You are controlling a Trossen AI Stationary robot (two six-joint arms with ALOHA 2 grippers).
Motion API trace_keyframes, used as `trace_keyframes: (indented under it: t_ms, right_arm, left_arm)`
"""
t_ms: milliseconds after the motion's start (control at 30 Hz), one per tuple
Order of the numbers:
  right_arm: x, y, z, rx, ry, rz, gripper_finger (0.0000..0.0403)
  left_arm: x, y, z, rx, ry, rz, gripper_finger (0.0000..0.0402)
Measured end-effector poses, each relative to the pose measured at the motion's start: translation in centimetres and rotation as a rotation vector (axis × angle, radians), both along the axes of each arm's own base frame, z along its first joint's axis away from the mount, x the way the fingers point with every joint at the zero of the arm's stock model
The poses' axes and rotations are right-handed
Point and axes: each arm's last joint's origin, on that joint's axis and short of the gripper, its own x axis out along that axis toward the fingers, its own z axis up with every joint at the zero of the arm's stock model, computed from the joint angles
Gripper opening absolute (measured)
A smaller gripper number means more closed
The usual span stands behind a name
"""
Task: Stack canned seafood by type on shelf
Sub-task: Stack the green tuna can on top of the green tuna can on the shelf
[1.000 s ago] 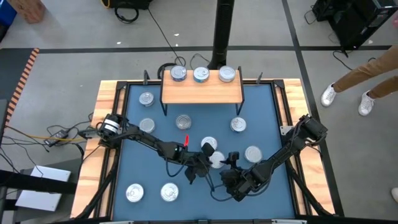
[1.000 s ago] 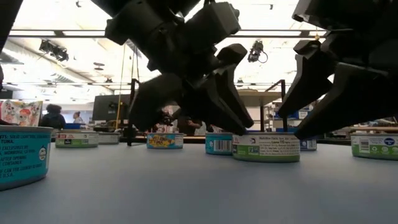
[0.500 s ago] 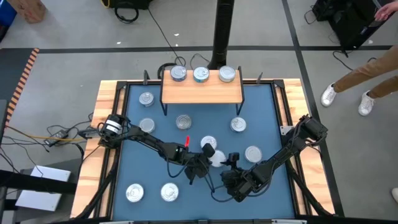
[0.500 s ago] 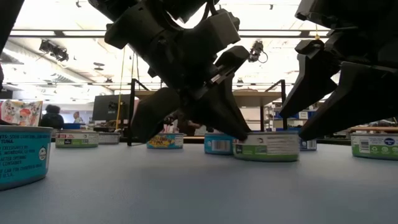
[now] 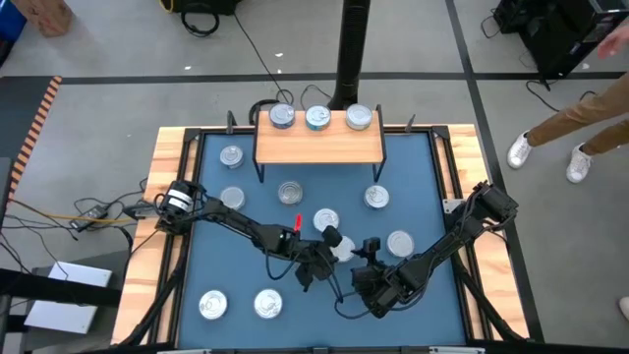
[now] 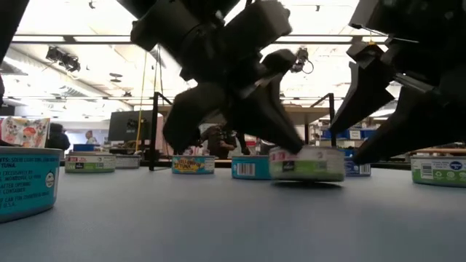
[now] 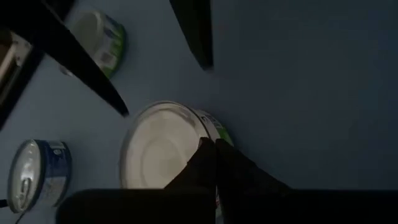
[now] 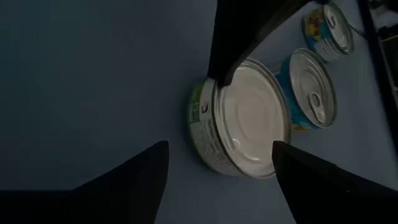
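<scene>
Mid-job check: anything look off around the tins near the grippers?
The green-label tin sits slightly clear of the mat in the low view, apparently pinched only at its rim by the shut left gripper. Its top shows no pull tab, unlike neighbouring tins. The right gripper hangs open beside it.

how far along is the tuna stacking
Early. Done: three tins sit in a single row on the shelf, none stacked. In hand: the left gripper is shut on the rim of a green-label tin, with the open right gripper beside it. Left: that tin and eight others on the blue mat have yet to go up.
</scene>
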Motion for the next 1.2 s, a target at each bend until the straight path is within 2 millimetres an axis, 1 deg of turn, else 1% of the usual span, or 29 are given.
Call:
trace_keyframes:
  t_ms: [200,500,700,867,1033,1200]
  right_arm:
    - [0.1,-0.2,0.0,-0.069,0.018,0.036,0.0299]
    - [0.2,-0.3,0.0,-0.070,0.013,0.028,0.0300]
    - [0.6,-1.2,0.1,-0.124,-0.012,-0.017,0.0300]
    - [0.9,-1.6,0.1,-0.121,-0.012,-0.037,0.0297]
    - [1.0,-1.8,0.0,-0.101,-0.023,-0.060,0.0269]
    - [1.0,-1.9,0.1,-0.088,-0.049,-0.091,0.0215]
  left_arm:
    - [0.8,0.4,1.0,-0.059,-0.031,0.044,0.0001]
    - [1.6,1.7,1.9,-0.127,-0.060,0.121,0.0000]
    - [1.9,1.7,2.4,-0.167,-0.075,0.129,0.0000]
    - [1.9,1.7,2.4,-0.173,-0.082,0.133,0.0000]
    - [2.0,1.8,2.5,-0.190,-0.091,0.147,0.0000]
    - [2.1,2.0,2.7,-0.224,-0.107,0.158,0.0000]
